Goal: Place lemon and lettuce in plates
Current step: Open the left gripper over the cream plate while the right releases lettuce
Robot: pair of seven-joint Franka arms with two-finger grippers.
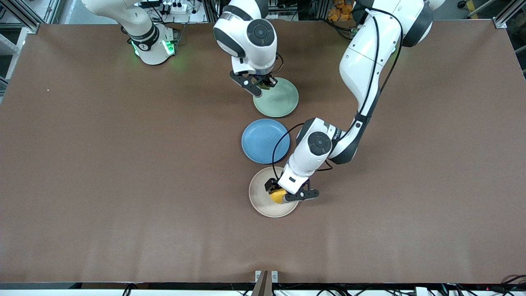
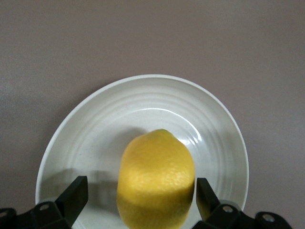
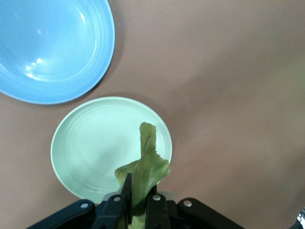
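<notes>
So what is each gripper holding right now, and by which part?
The right gripper pinches the lettuce by its lower end, over the mint green plate. The left gripper is open around the lemon on the beige plate, one finger clear of it.
</notes>
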